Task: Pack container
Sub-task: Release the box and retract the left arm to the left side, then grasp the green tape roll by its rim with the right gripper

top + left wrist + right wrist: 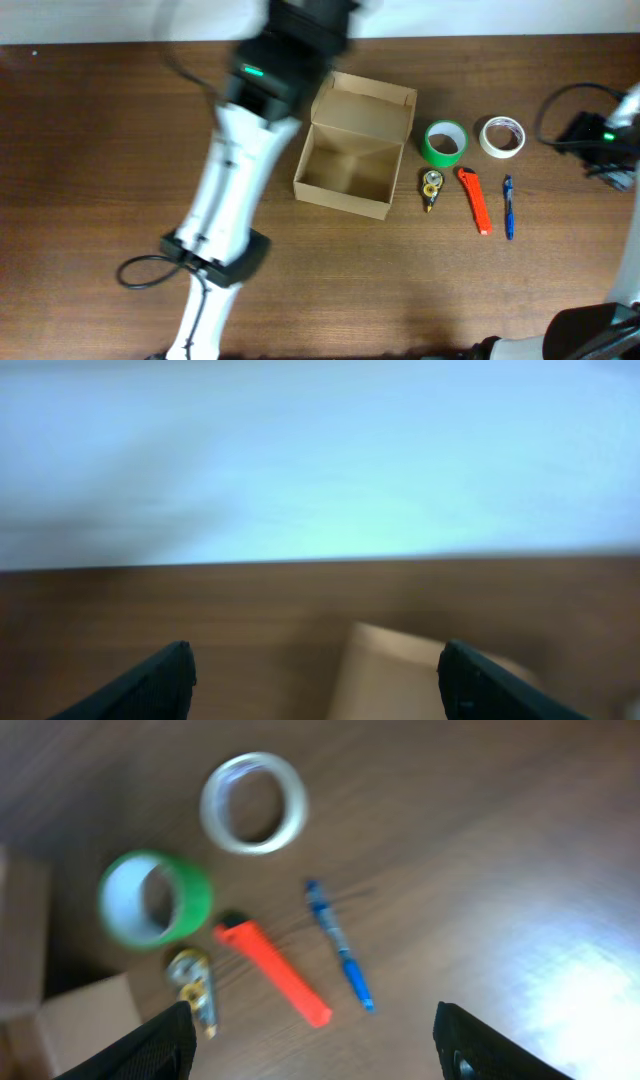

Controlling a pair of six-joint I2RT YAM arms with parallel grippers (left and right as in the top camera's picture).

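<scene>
Overhead: even, fairly bright light, soft shadow inside the container [345, 165]; left arm [270, 70] smeared w/ motion blur. Left wrist view v. blurred, pale blue haze up top. Right wrist view soft-focus, white glare on table [590, 970] lower right.

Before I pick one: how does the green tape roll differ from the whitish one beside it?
The green tape roll is bright green with a tall band; the whitish tape roll is pale and looks flatter. The green tape roll sits close to the container; the whitish tape roll lies farther from it, beyond the green one. Both lie flat, hole up, outside the container.
</scene>
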